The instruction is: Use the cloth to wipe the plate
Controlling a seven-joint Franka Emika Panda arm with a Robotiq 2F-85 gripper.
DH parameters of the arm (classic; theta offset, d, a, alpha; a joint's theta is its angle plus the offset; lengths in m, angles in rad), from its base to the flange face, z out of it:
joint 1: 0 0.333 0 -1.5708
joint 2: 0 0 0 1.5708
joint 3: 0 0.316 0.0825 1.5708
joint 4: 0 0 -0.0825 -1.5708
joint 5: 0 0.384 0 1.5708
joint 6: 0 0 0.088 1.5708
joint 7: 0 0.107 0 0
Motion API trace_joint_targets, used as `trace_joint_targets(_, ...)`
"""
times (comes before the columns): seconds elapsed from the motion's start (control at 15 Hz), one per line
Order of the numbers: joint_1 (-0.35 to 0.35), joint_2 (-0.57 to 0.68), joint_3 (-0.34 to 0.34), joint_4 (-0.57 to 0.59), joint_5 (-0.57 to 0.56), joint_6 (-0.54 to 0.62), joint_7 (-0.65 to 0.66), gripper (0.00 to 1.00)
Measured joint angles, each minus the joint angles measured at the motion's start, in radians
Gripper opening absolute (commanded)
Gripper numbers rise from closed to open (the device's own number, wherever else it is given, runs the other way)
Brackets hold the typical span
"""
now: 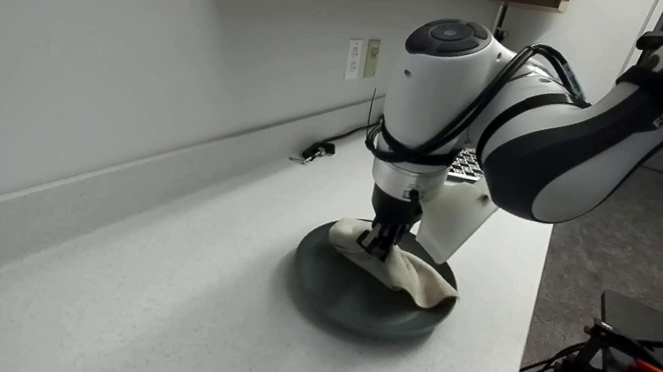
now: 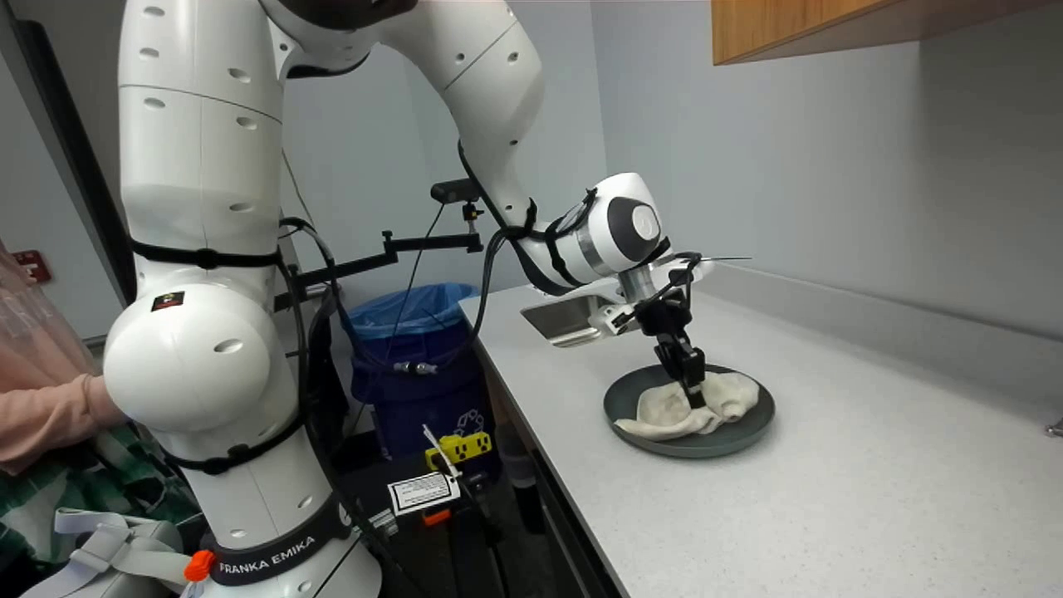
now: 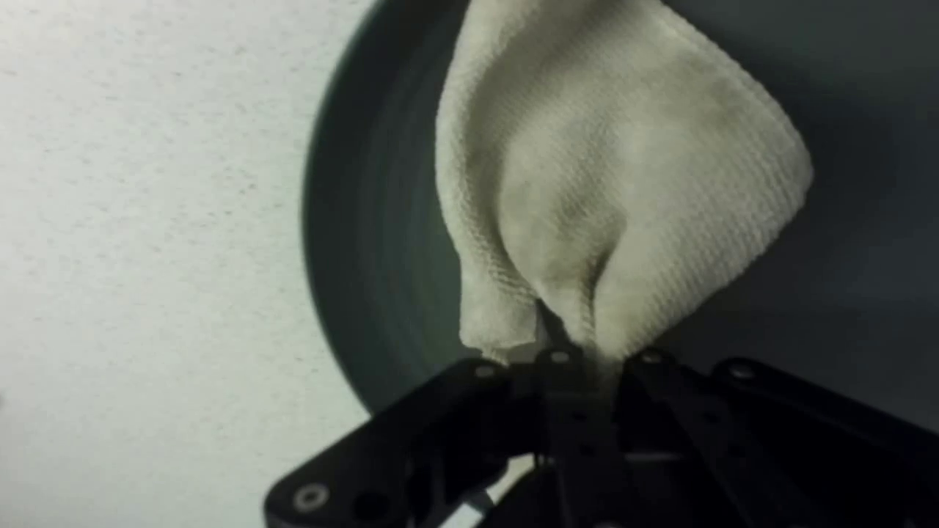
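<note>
A dark grey-green round plate point(image 1: 347, 298) lies flat on the white counter; it also shows in an exterior view point(image 2: 714, 447) and the wrist view point(image 3: 367, 242). A cream cloth point(image 1: 420, 280) lies crumpled across the plate, also seen in an exterior view point(image 2: 664, 413) and the wrist view point(image 3: 631, 161). My gripper point(image 1: 376, 246) points down over the plate in both exterior views point(image 2: 694, 394). In the wrist view its fingers point(image 3: 596, 359) are shut on a pinched fold of the cloth. The fingertips themselves are hidden by the cloth. The cloth rests on the plate's surface.
The white counter point(image 1: 164, 319) runs along a grey wall with a low backsplash. A metal sink point(image 2: 569, 320) lies beyond the plate. A small black item with a metal clip point(image 1: 315, 151) sits by the wall. A wooden cabinet point(image 2: 830, 29) hangs above. The counter's edge drops to the floor.
</note>
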Motion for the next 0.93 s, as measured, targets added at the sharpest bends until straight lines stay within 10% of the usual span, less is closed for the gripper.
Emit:
trace_joint_targets(0.6, -0.078, 0.012, 0.181, 0.000, 0.531, 0.147, -0.464, 0.03)
trace_joint_targets(0.93, 0.034, 0.011, -0.051, -0.001, 0.233, 0.120, -0.264, 0.03)
